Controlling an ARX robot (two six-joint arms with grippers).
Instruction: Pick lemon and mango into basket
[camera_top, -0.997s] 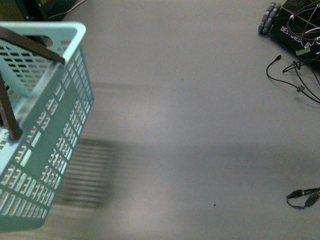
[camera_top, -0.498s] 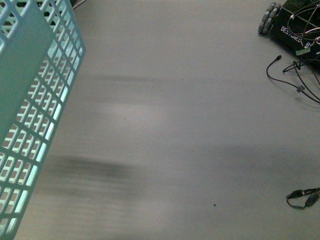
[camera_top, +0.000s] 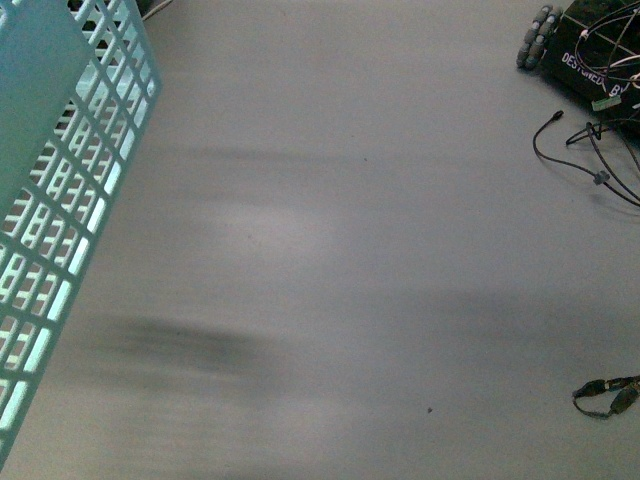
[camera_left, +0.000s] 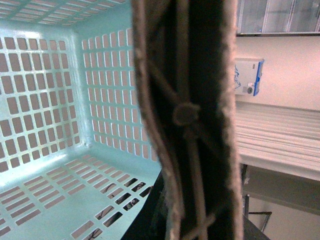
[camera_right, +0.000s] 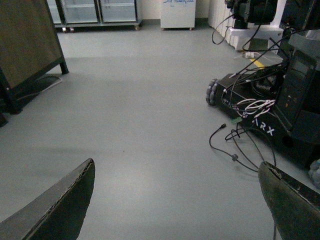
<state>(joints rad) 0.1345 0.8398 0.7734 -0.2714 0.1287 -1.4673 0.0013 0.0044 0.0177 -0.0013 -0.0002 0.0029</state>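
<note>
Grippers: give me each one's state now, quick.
Left gripper: shut, seemingly gripping the basket.
Right gripper: open, holding nothing.

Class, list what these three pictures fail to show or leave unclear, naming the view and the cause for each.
1. Lemon and mango: in no view.
2. Front view: the basket is cut off by the left and top edges; its inside is hidden.
3. Left wrist view: the basket's dark handle, blurred close to the lens, hides part of the basket's inside.
</note>
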